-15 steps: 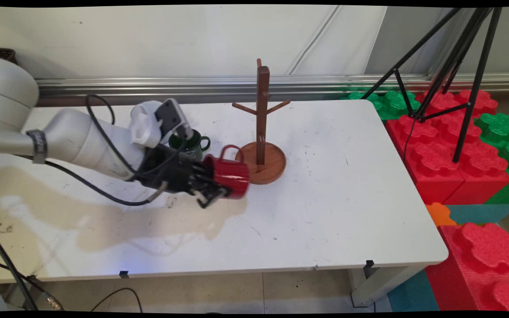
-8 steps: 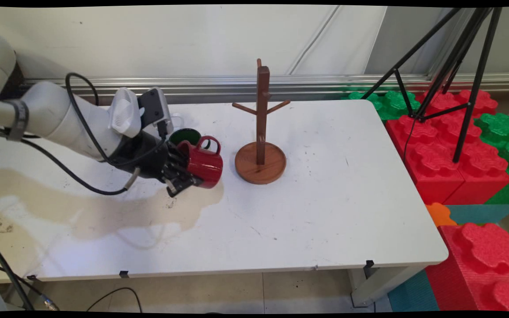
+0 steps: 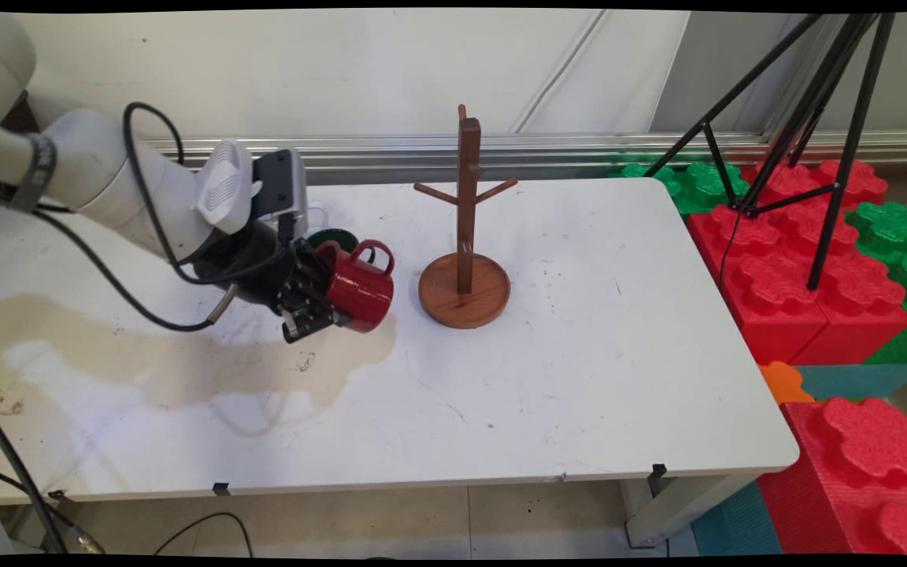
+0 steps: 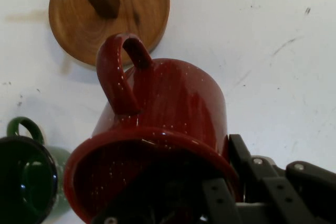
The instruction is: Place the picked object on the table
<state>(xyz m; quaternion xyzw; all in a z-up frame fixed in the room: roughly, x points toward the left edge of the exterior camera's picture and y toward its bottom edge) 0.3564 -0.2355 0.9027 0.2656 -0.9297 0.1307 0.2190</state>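
Note:
My gripper (image 3: 320,303) is shut on the rim of a red mug (image 3: 360,289), which it holds on its side a little above the table, handle up and bottom turned towards the wooden mug tree (image 3: 466,228). In the hand view the red mug (image 4: 157,140) fills the middle, its mouth towards the camera and one finger inside it. A dark green mug (image 3: 335,241) stands just behind the gripper, seen low on the left as the green mug (image 4: 26,174) in the hand view. The tree's round base (image 4: 110,14) lies beyond the red mug.
The white table (image 3: 579,354) carries the arm's brownish shadow (image 3: 146,362) on its left part. Red and green foam blocks (image 3: 808,276) and a black tripod (image 3: 816,118) stand to the right of the table. Cables hang from the arm at the left.
The arm has pulled back to the left and slightly up, carrying the red mug away from the tree's base. The mug has stayed in the grip throughout.

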